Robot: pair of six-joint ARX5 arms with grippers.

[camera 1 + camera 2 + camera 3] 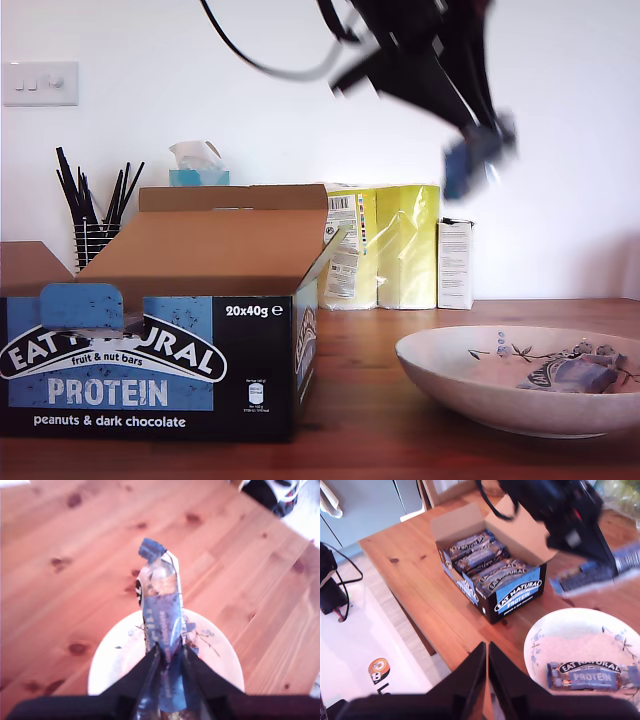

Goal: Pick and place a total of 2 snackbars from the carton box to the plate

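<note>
Your first hand clamps a snackbar above the plate; lower centrally before releasing. Your second hand: fingers together, empty.

the exterior view sits low, level with the plate and near it, facing the wall behind it; the first wrist view looks straight down over the plate; the second wrist view looks down slantwise from higher; all share the plate
</note>
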